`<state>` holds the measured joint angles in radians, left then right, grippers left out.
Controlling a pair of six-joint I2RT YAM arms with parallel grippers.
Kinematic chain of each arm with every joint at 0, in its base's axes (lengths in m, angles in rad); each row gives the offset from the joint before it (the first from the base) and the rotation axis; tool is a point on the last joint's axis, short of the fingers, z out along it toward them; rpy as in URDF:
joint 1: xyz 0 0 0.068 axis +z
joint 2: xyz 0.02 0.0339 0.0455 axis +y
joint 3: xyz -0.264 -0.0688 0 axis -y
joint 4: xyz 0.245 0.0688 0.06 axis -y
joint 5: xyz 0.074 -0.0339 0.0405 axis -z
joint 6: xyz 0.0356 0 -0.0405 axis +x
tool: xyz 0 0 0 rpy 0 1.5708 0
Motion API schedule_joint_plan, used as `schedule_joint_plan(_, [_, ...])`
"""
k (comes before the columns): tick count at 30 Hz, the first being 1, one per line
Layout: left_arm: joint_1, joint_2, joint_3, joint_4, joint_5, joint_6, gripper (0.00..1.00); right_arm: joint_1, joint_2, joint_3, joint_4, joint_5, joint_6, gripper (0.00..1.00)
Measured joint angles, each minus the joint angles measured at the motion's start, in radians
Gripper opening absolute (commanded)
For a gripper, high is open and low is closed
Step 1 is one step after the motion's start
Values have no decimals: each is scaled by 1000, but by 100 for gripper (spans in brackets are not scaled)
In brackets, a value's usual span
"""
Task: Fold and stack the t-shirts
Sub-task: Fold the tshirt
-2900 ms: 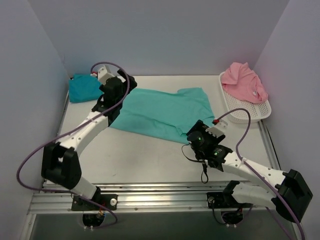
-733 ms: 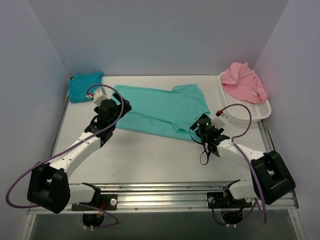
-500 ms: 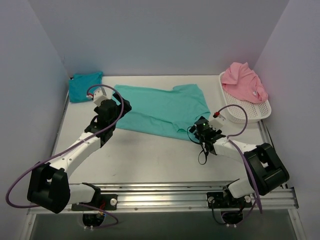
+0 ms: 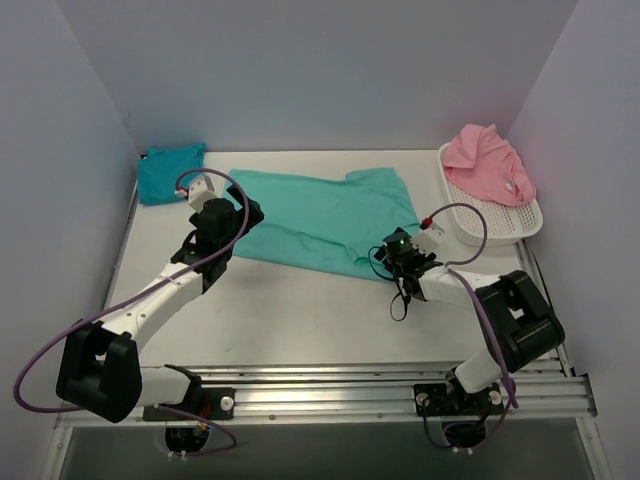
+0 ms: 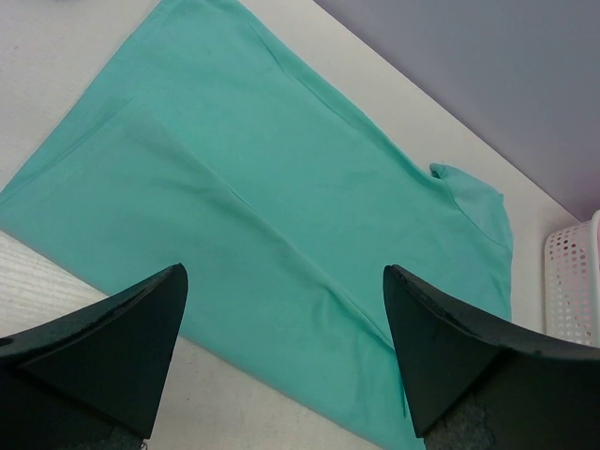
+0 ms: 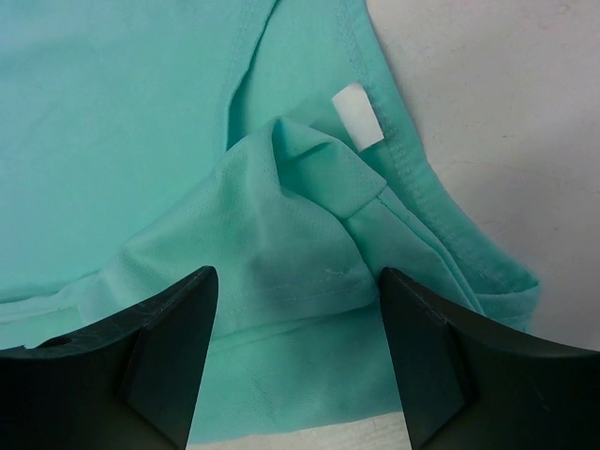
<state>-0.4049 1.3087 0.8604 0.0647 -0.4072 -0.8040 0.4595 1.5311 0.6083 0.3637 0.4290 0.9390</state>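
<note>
While right gripper gapes, sea-green t-shirt lies spread.

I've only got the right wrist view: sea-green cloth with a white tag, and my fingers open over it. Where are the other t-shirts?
Observer: The pink t-shirt is heaped in the white mesh basket at the table's far right.
Operator: And the third one?
Observer: The turquoise-blue t-shirt lies in the far left corner, apart from the sea-green t-shirt spread mid-table.
Operator: Is the left hand holding anything?
Observer: No. The left hand is open above the sea-green t-shirt's left part, with nothing between its fingers.
</note>
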Motion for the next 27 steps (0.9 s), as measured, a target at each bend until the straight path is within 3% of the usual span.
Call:
schedule_joint_plan(5, [0, 3, 0, 1, 0, 0, 94, 0, 26, 24, 6, 0, -5, 58])
schedule_joint_plan(8, [0, 5, 0, 3, 0, 0, 94, 0, 38, 40, 9, -1, -11, 42])
schedule_joint_plan(9, [0, 6, 0, 3, 0, 0, 94, 0, 40, 43, 11, -3, -12, 28])
schedule_joint_plan(12, [0, 11, 0, 7, 0, 0, 94, 0, 48, 51, 15, -4, -22, 4])
schedule_joint_plan(13, [0, 14, 0, 7, 0, 0, 94, 0, 50, 52, 16, -5, -24, 0])
schedule_joint_plan(21, [0, 28, 0, 8, 0, 1, 94, 0, 57, 62, 12, -5, -26, 0])
schedule_joint_plan(27, [0, 45, 0, 16, 0, 1, 94, -2, 87, 164, -13, 2, -33, 0])
